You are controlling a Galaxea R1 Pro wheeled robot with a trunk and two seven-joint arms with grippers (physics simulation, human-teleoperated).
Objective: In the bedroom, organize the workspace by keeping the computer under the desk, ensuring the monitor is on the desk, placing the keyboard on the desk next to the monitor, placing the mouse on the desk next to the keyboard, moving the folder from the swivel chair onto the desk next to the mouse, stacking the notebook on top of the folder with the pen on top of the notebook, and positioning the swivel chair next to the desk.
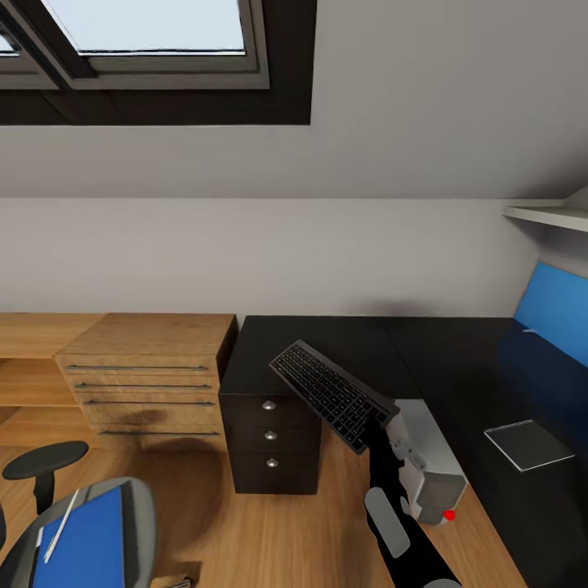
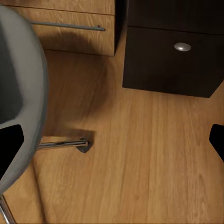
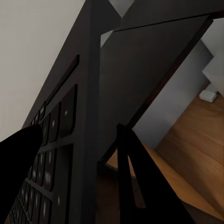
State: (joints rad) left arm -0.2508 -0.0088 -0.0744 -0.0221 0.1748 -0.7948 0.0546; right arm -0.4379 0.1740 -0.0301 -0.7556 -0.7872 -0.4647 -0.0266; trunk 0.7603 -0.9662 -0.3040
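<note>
holding keyboard (image 1: pixel 331 394) tilted above desk (image 1: pixel 457 359), right gripper (image 1: pixel 382 425) clamped, arm raised

The right gripper's fingertips (image 1: pixel 377 421) are visible on either side of the keyboard (image 1: pixel 331 394) clamped between the jaws. Below that grip, the arm covers part of the computer (image 1: pixel 433 469). The swivel chair (image 1: pixel 98 523) and the folder (image 1: pixel 86 543) on its seat are cut off by the frame edge. The left gripper (image 2: pixel 112 140) shows just 2 dark finger edges; its opening cannot be judged.
</note>
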